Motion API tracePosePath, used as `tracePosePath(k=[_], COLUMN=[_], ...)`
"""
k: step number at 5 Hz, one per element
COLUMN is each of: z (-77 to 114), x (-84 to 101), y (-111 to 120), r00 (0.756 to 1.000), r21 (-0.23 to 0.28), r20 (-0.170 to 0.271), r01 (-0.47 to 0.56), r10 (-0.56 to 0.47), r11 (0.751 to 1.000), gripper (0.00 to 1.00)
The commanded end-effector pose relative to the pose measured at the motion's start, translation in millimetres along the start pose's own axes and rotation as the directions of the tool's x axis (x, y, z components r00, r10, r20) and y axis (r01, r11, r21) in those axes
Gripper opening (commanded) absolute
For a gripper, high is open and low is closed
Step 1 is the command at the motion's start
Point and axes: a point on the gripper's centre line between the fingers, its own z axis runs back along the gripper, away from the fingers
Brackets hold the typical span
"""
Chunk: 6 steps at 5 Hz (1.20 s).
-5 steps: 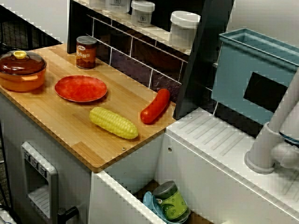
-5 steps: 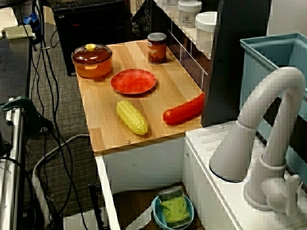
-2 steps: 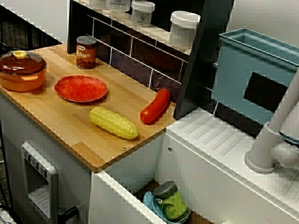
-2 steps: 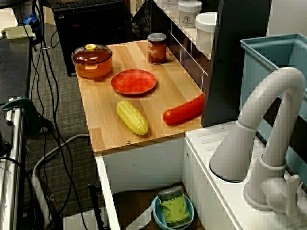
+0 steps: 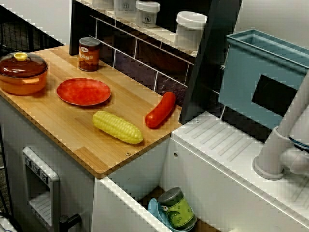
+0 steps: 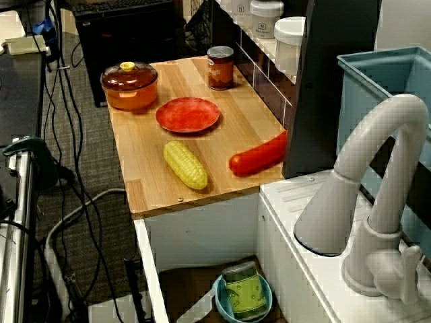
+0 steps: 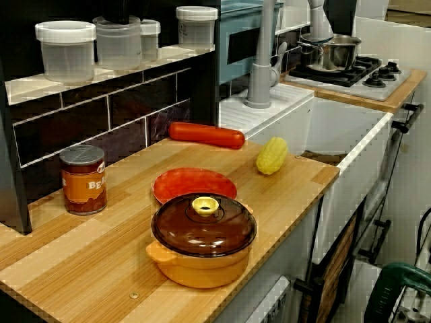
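Observation:
The gripper shows in one view, over a white jar. On the wooden counter [image 5: 72,137] lie a yellow corn cob [image 5: 117,127] and a long red sausage [image 5: 161,109], side by side near the sink end. The view from over the tap shows the corn cob [image 6: 185,164] and sausage [image 6: 259,155] too. A red plate [image 5: 83,91] sits mid-counter. Beyond it stand an orange pot with a brown lid [image 5: 21,73] and a brown can [image 5: 89,54]. In the low view along the counter the pot [image 7: 202,245] is nearest, then the plate [image 7: 194,185], corn cob [image 7: 272,155] and sausage [image 7: 205,134].
A green can stands in a blue bowl [image 5: 176,210] down in the sink. A grey tap [image 6: 377,175] rises at the right, beside a blue box [image 5: 260,72]. White jars [image 5: 189,30] line the tiled shelf. A steel pot [image 7: 333,52] sits on the far stove. Cables cover the floor [image 6: 67,175].

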Motion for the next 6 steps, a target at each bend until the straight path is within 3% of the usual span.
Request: tracePosePath(k=[1,3,6], z=[20.9,24.8,56.6], x=[-1.8,-3.1,5.0], y=[3.8,5.6,8.3], r00=[0.998,0.999,0.999], r21=[0.001,-0.008,-0.065], r20=[0.061,0.051,0.049], r01=[0.012,0.007,0.006], r10=[-0.012,-0.007,-0.002], r11=[1.0,1.0,0.998], gripper=[1.0,1.0,1.0])
